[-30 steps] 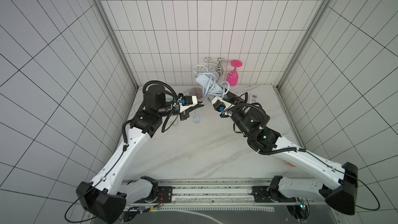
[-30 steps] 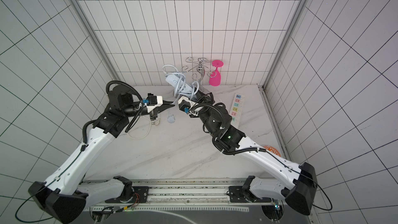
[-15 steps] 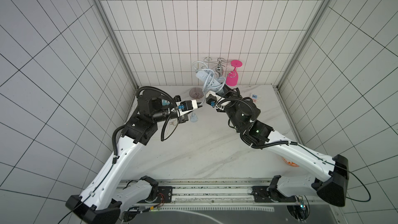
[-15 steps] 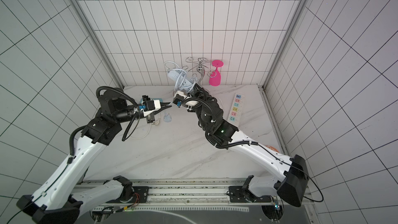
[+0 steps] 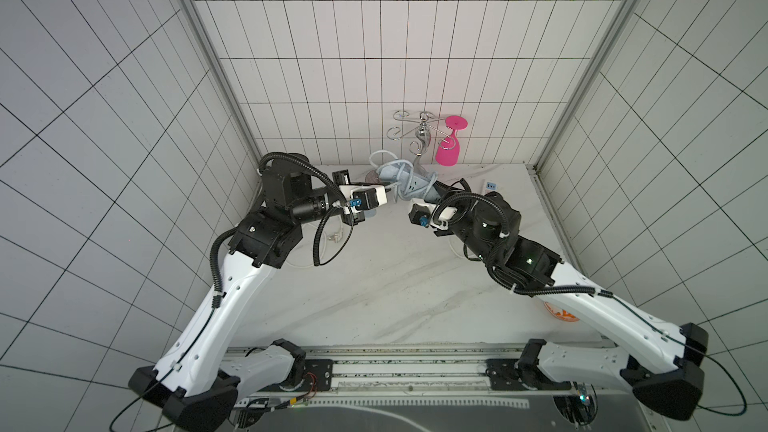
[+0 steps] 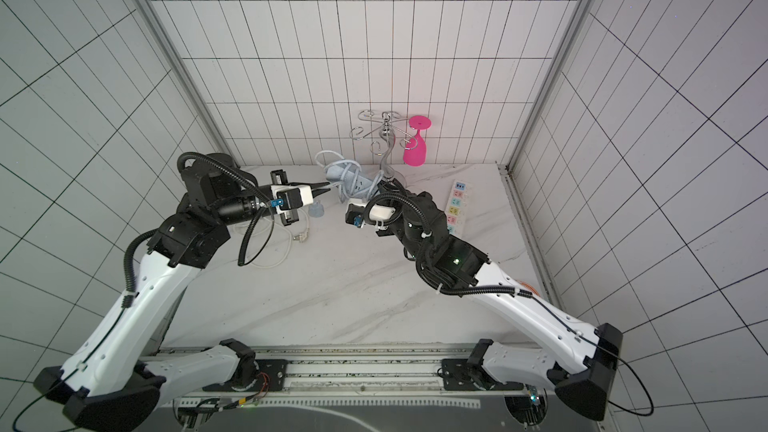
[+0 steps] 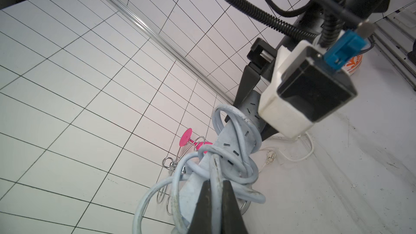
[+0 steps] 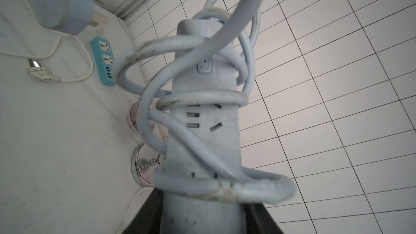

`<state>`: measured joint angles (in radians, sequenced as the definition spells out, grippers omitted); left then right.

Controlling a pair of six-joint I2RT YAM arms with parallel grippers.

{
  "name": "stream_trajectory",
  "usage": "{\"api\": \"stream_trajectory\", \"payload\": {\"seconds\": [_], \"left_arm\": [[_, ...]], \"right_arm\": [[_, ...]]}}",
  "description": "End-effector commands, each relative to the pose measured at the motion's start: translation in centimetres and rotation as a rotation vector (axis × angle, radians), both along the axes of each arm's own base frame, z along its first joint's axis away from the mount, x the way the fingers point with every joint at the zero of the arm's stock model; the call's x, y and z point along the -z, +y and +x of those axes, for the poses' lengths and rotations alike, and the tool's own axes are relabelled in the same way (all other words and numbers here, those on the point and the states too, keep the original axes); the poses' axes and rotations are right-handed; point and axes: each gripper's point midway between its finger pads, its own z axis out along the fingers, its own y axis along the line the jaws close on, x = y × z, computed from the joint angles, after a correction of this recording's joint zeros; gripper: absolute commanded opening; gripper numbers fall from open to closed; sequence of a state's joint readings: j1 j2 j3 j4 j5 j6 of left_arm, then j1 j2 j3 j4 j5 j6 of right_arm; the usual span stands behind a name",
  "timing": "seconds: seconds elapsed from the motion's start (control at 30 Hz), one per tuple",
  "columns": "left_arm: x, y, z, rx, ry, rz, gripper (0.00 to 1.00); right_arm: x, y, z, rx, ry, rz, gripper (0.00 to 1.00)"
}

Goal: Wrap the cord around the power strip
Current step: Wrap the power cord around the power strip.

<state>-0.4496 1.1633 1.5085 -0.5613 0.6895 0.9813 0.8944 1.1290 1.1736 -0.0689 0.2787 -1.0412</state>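
The pale grey-blue power strip (image 5: pixel 409 180) (image 6: pixel 353 181) is held off the table at the back, tilted. My right gripper (image 8: pixel 203 201) is shut on its lower end (image 8: pixel 204 131). The cord (image 8: pixel 198 100) lies round it in several loose loops, and one loop (image 5: pixel 380 157) sticks out past the far end. My left gripper (image 7: pixel 216 182) is shut on a stretch of the cord (image 7: pixel 216 167) close beside the strip (image 7: pixel 234 140). The pale blue plug (image 8: pixel 65 3) (image 6: pixel 316 210) hangs free below the left gripper (image 6: pixel 328 188).
A chrome glass rack (image 5: pixel 422 135) with a pink glass (image 5: pixel 449 147) stands at the back wall just behind the strip. A teal strip (image 8: pixel 103 61) and a white cord with its plug (image 8: pixel 40 73) lie at the back left, a white multicoloured strip (image 6: pixel 457 201) at the right.
The right gripper swung the strip up toward the rear wall and back down to a flatter tilt. The left gripper, still on the cord, rose a little.
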Motion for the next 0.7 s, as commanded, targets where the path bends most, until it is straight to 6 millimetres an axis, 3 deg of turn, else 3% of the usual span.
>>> {"api": "stream_trajectory", "payload": {"seconds": [0.0,0.17,0.43,0.67], "left_arm": [[-3.6,-0.1,-0.9,0.030,-0.177,0.001,0.00],[-4.6,-1.0,-1.1,0.023,-0.241,0.038,0.00],[-4.8,-2.3,0.6,-0.089,-0.427,0.183,0.00],[-5.5,-1.6,0.0,-0.155,-0.492,0.231,0.00]], "right_arm": [[0.4,0.9,-3.5,-0.192,0.085,-0.049,0.00],[1.9,1.1,-6.4,-0.293,0.169,-0.093,0.00],[3.8,2.4,-9.9,-0.376,0.285,-0.152,0.00],[4.5,1.6,-9.9,-0.325,0.259,-0.187,0.00]]}}
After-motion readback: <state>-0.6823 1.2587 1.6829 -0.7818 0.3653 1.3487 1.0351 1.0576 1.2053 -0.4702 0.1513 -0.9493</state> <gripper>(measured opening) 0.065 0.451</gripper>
